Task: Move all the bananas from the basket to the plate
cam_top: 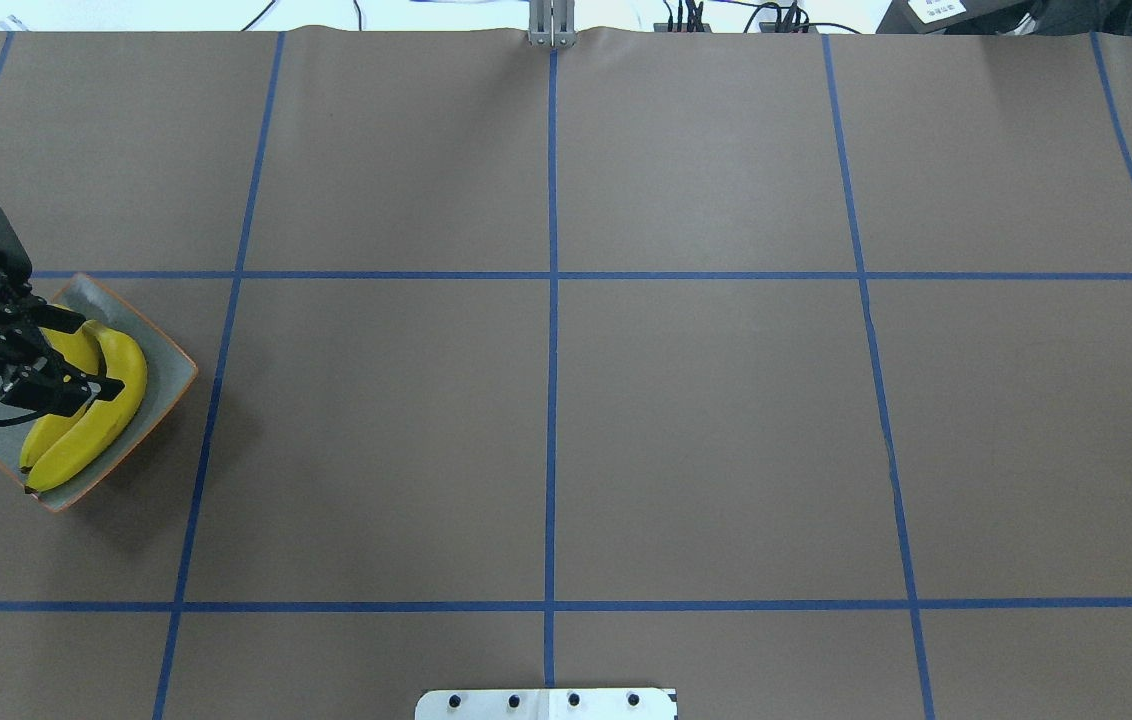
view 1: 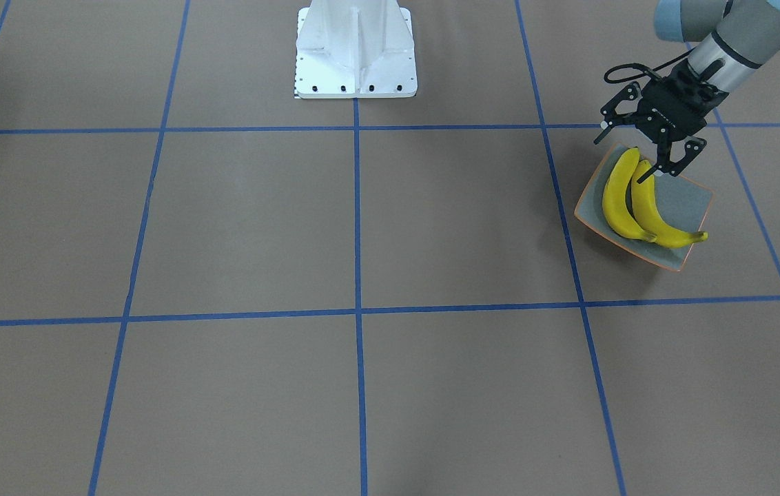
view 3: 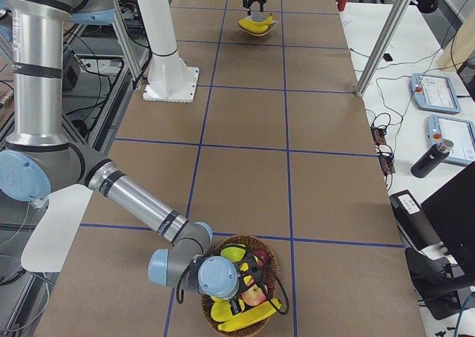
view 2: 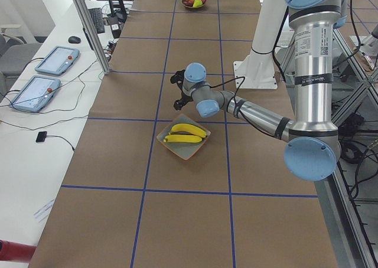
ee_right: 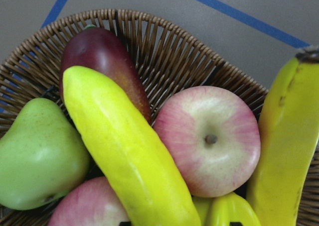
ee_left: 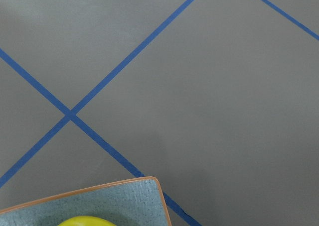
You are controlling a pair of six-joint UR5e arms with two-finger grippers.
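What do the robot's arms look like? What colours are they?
The left arm and the right arm are round silver-grey tubes with light blue caps at the joints and thin black rings. Small dark print runs down the left arm's upright tube. The left tool is black, with two jointed fingers, and a thin black cable loops beside it.
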